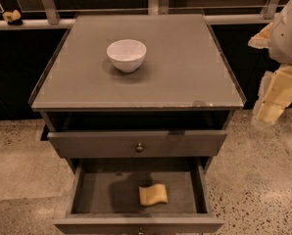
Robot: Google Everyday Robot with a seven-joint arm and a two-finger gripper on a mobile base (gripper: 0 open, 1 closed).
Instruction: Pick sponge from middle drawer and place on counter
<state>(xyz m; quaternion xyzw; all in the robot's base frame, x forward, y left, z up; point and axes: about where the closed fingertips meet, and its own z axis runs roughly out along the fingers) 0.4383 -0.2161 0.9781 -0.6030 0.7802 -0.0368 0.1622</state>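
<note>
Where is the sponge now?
The sponge lies in the open middle drawer, near its front wall; the gripper hangs right of the counter.

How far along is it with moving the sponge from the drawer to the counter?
Done: the middle drawer stands open. In hand: nothing; the gripper hangs right of the counter, apart from the sponge lying on the drawer floor. Left: reach in, grasp the sponge, set it on the counter.
</note>
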